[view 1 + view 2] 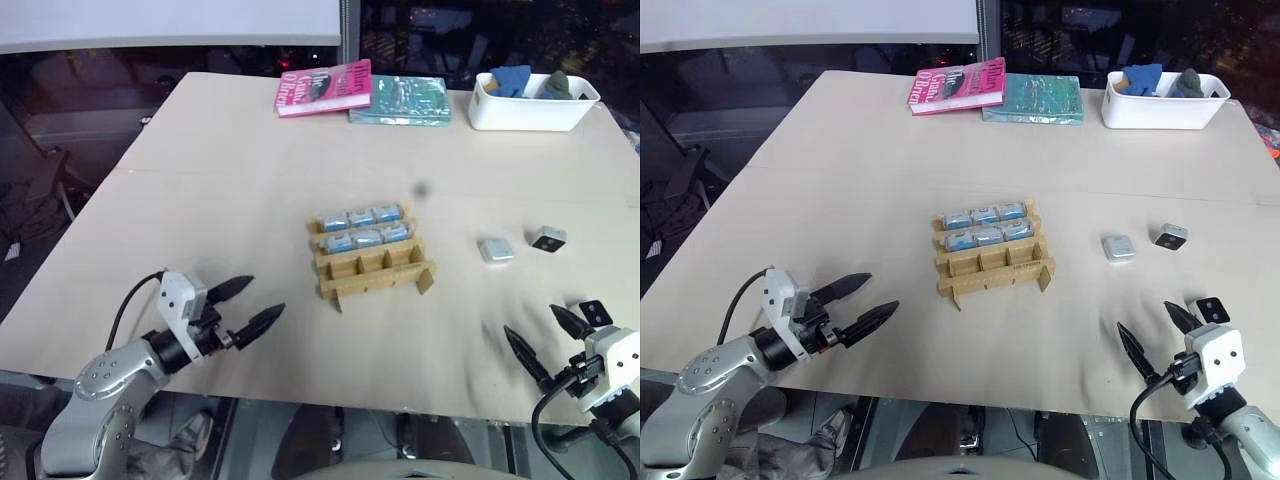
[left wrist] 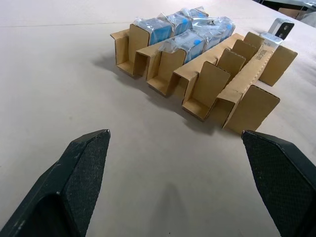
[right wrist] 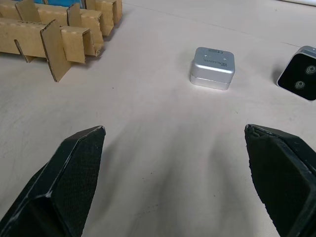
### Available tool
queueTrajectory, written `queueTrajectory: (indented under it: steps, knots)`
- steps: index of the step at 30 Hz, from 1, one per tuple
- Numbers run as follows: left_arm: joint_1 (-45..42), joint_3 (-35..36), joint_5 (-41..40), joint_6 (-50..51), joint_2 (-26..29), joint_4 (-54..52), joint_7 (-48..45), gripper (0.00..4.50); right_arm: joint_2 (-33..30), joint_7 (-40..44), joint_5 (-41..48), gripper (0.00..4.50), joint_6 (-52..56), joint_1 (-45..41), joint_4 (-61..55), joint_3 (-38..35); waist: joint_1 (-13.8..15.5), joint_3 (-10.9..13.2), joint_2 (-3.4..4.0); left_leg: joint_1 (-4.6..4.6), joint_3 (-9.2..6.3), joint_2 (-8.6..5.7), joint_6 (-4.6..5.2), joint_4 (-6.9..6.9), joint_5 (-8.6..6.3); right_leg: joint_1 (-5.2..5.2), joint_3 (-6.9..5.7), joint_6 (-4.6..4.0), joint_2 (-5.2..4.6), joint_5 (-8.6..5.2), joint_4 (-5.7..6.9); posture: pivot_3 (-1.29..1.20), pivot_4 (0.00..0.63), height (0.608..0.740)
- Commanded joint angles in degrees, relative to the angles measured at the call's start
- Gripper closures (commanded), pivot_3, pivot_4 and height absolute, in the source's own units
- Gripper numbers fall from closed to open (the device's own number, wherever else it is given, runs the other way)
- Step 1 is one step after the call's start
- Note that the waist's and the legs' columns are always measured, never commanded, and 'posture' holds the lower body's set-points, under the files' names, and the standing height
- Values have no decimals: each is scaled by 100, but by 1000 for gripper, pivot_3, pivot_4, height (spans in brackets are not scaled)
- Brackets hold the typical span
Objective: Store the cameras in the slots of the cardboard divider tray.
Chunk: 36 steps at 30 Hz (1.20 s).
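The cardboard divider tray [image 1: 372, 262] sits mid-table. Its two far rows hold several cameras [image 1: 362, 218] with bluish faces; the near row of slots holds nothing. Two loose cameras lie to the tray's right: a silver one lying flat [image 1: 495, 250] and one with a dark lens face [image 1: 548, 239]. My left gripper [image 1: 266, 297] hovers open near the table's front left, pointing at the tray [image 2: 207, 84]. Near the front right edge my right gripper [image 1: 530, 320] is open too, aimed at the silver camera [image 3: 212, 66] and the dark-faced camera [image 3: 302, 74]. Neither gripper holds anything.
A pink book [image 1: 324, 87] and a teal book [image 1: 400, 100] lie at the table's far edge. A white plastic bin [image 1: 535, 112] with blue and grey cloth lumps stands at the far right. Bare tabletop lies between each gripper and the tray.
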Motion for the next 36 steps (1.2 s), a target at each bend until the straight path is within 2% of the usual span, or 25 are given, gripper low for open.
queueTrajectory:
  steps: [1, 9, 16, 22, 25, 28, 33, 36]
  knots:
    - [-51, 104, -69, -105, -19, -41, -4, 49, -49, -17, 72, 0, -30, -48, -107, -125, 0, 0, 0, 0, 0, 0, 0, 0, 0, 0, 0, 0, 0, 0, 0, 0, 150, 740]
    - [-144, 158, -122, -168, -116, 71, -18, 49, -50, -284, 53, 0, 263, -426, -260, -48, -1, -1, 1, 0, 0, 0, -6, -4, 4, 0, -1, 0, 1, 0, -1, 0, 150, 740]
    - [-403, 314, -269, -299, -196, 235, -31, 49, -293, -318, -107, 0, 397, -847, -339, 1, 2, -1, 1, 0, 1, 0, -6, -5, 6, 1, -1, 0, 2, 0, -1, 0, 150, 740]
    - [-800, 376, -718, -242, -149, 168, -260, 49, -665, -521, -82, 0, 1011, -1442, -285, -169, 1, -1, 0, -3, 4, -1, 18, -5, 21, 1, -2, 1, 4, 1, -1, 0, 150, 740]
    - [-1103, 170, -1068, -80, 153, -119, -782, 49, -1113, -883, -437, 0, 1740, -1767, -309, -378, 14, -1, 0, -2, 5, -2, 17, -4, 22, 1, -3, 1, 6, 1, 2, 0, 150, 740]
    - [-1375, -85, -1462, 204, 495, -435, -1303, 49, -1551, -780, -247, 0, 2446, -1863, -109, -673, 31, -1, 1, -6, 4, -5, 17, -4, 23, 2, -8, 1, 5, 1, 0, 0, 150, 740]
    - [-1441, -563, -1521, 330, 1064, -677, -2306, 49, -2043, -515, -157, 0, 3496, -1330, 138, -1253, 7, -2, 3, -4, 6, -6, 19, -5, 24, 8, -8, 17, 13, 9, -4, 0, 150, 740]
    - [-1497, -715, -1518, 339, 1221, -610, -2644, 49, -2092, -450, -63, 0, 3968, -989, -36, -1541, 18, -4, 13, -2, 8, -6, 20, -7, 24, 8, -7, 18, 21, 6, -2, 0, 150, 740]
